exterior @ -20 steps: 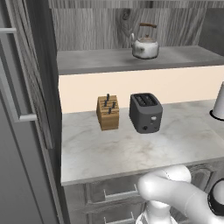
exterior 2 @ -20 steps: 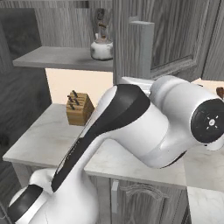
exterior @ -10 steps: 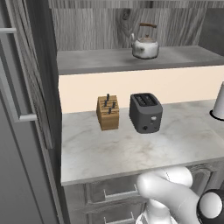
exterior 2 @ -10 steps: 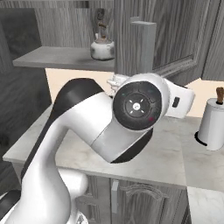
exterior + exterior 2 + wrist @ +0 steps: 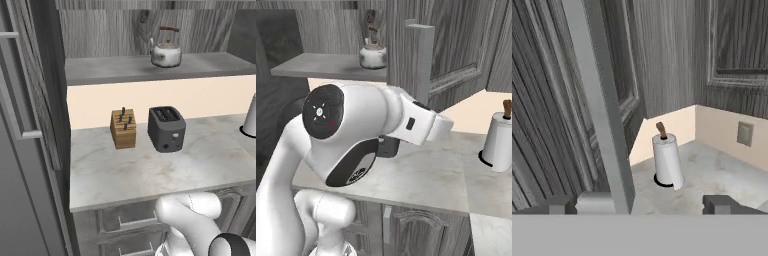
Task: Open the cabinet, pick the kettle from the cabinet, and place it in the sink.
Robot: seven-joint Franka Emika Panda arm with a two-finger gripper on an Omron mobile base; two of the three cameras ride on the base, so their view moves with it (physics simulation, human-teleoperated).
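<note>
We see a grey kitchen with a marble counter (image 5: pixel 150 172) under an open cabinet (image 5: pixel 150 70), whose shelf runs across the upper half of the left base view.

In the hand view the gripper (image 5: pixel 647 205) sits at the bottom of the frame, its two dark fingertips (image 5: pixel 559 204) well apart, released and grasping nothing. Between them rises the pale bar handle of the open cabinet door (image 5: pixel 597 100), a slanted band from the upper left down to the bottom centre. Past it, at the centre, a paper towel roll (image 5: pixel 668 162) stands upright on the counter in the corner, with a wall outlet (image 5: pixel 744 134) at the right.

In the right base view the arm (image 5: pixel 356 130) has swung again: a second ago a round joint faced us at the right, half a second ago it sat at the centre, and now it faces us at the upper left, while the forearm stretches right towards the door (image 5: pixel 418 65).

The kettle (image 5: pixel 165 49) has not moved: it stands upright on the shelf, upper centre-right in the left base view and upper centre in the right base view (image 5: pixel 373 54). Below it, the knife block (image 5: pixel 123 128) and toaster (image 5: pixel 166 128) stay side by side on the counter, just apart.
</note>
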